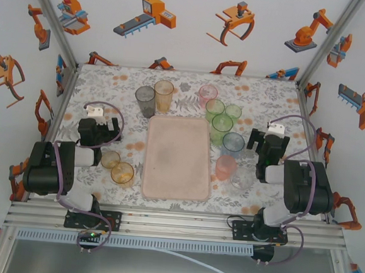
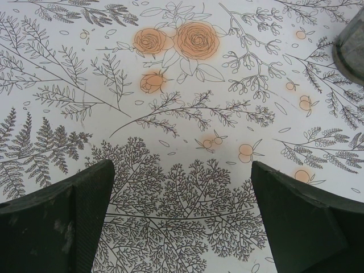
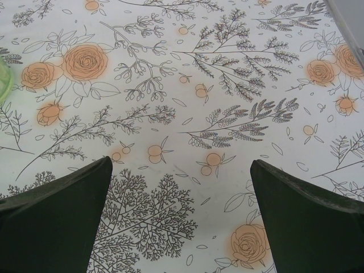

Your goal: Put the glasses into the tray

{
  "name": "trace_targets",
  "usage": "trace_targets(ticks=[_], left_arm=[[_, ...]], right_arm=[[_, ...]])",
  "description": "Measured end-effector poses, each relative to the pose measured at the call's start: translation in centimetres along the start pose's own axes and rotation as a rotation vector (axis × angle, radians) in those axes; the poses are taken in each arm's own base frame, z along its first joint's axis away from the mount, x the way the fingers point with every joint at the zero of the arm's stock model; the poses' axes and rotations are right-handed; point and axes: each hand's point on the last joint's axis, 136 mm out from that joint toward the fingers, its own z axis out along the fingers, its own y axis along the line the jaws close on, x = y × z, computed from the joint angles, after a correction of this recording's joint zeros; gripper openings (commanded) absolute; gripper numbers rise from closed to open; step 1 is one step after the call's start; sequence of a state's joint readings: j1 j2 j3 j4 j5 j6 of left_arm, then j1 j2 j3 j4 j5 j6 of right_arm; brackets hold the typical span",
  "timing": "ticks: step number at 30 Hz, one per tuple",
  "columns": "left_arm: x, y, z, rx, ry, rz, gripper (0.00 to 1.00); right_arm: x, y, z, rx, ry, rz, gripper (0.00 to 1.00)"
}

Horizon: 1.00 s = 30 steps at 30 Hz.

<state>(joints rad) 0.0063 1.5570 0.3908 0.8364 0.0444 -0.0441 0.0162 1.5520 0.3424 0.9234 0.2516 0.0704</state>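
The pale-pink tray [image 1: 178, 156] lies flat in the middle of the table with nothing in it. Behind it stand a smoky grey glass [image 1: 145, 100], an amber glass [image 1: 163, 95] and a pink glass [image 1: 207, 94]. To its right cluster three green glasses [image 1: 222, 126], a pale blue one [image 1: 233, 143], a pink one [image 1: 225, 167] and a clear one [image 1: 242, 178]. Two amber glasses [image 1: 118, 167] sit left of the tray. My left gripper [image 1: 97, 120] [image 2: 182, 216] hovers open over bare cloth, the grey glass [image 2: 352, 45] far ahead to its right. My right gripper [image 3: 181, 216] [image 1: 272, 140] is open too, right of the blue glass.
A floral tablecloth [image 1: 110, 86] covers the table. Printed walls and aluminium frame posts [image 1: 58, 32] close in the left, back and right sides. A green glass rim [image 3: 4, 79] shows at the left edge of the right wrist view.
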Motion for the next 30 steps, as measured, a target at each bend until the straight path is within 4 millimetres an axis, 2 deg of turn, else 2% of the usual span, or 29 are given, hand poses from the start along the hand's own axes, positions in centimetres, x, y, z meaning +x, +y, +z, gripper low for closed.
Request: trace_targets(ticks=[26,30], left_arm=[[0.00,0.01,0.00,0.000,0.000,0.000,0.97],[-0.12,-0.13,-0.17,0.006,0.002,0.005,0.97]], right_arm=[[-0.01,-0.45,0.04,0.014,0.000,0.016,0.99],[-0.38,-0.56,-0.46,0.013,-0.023,0.025,0.99]])
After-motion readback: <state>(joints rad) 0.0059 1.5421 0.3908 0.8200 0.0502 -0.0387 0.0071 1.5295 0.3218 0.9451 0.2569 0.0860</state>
